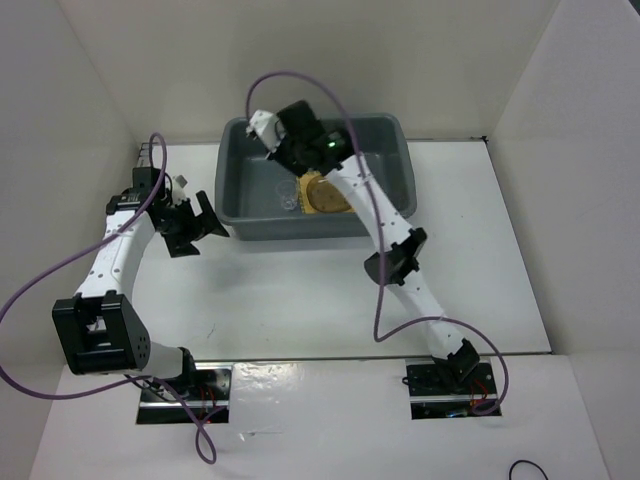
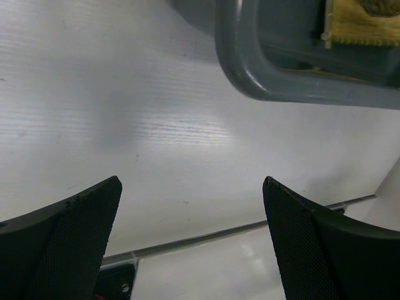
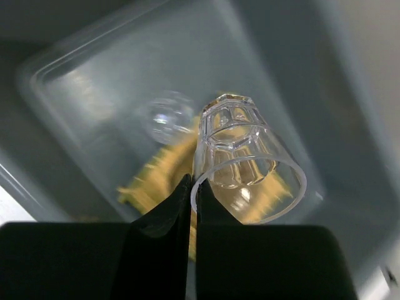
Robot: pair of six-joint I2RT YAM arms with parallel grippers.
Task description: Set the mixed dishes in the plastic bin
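Nearest the arm bases, the left end effector (image 1: 196, 224) hovers low over the white counter (image 1: 300, 290), just beside the left short wall of the plastic bin (image 1: 290, 226). Its own camera shows the two dark fingers spread wide apart with nothing between them, and the bin's rounded corner rim just ahead.

Farther back, the right arm reaches over the bin. Its wrist view gives what the overhead camera cannot: the right end effector (image 3: 192, 185) is pinched on the rim of a clear faceted cup (image 3: 240, 150), one finger inside the wall and one outside. The cup lies tilted with its mouth toward the camera, held in the air above the bin's floor.

Inside the bin lie the yellow woven mat (image 1: 326, 196) and a small clear dish (image 1: 288, 194) just to its left (blurred in the wrist view, so touching or apart cannot be told).

Counted: two arms, one bin, one mat, two clear pieces, one lying in the bin and one held.
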